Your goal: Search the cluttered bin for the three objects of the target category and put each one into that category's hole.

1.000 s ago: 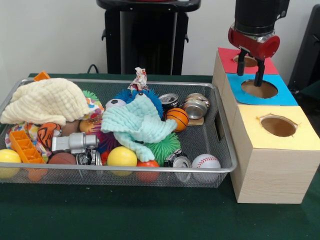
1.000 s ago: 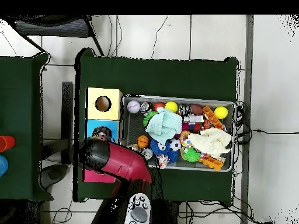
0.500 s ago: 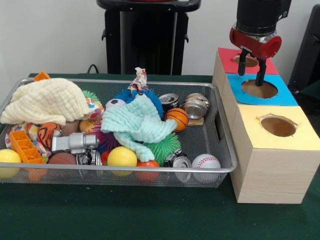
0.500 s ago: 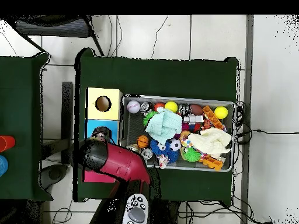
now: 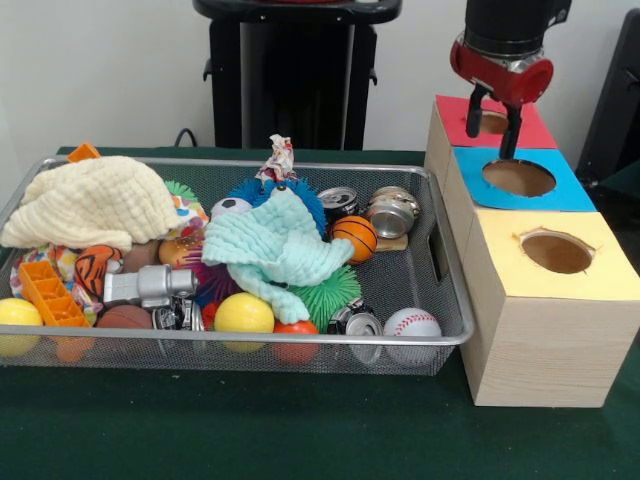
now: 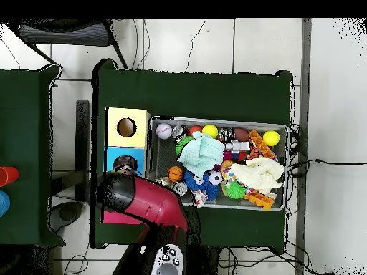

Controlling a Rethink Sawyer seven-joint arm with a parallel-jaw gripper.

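Gripper (image 5: 492, 123) is hanging empty with its two black fingers spread apart, above the boundary between the red hole (image 5: 488, 122) and the blue hole (image 5: 518, 178) of the wooden box (image 5: 545, 330). Candidate objects are sitting well apart from it in the wire-mesh bin (image 5: 440, 262): dented metal cans (image 5: 390, 214), a stitched baseball (image 5: 411, 323), a small basketball (image 5: 354, 236), a smooth yellow ball (image 5: 243, 314). Crumpled teal cloth (image 5: 275, 250) is draping over spiky rubber balls (image 5: 325, 293).
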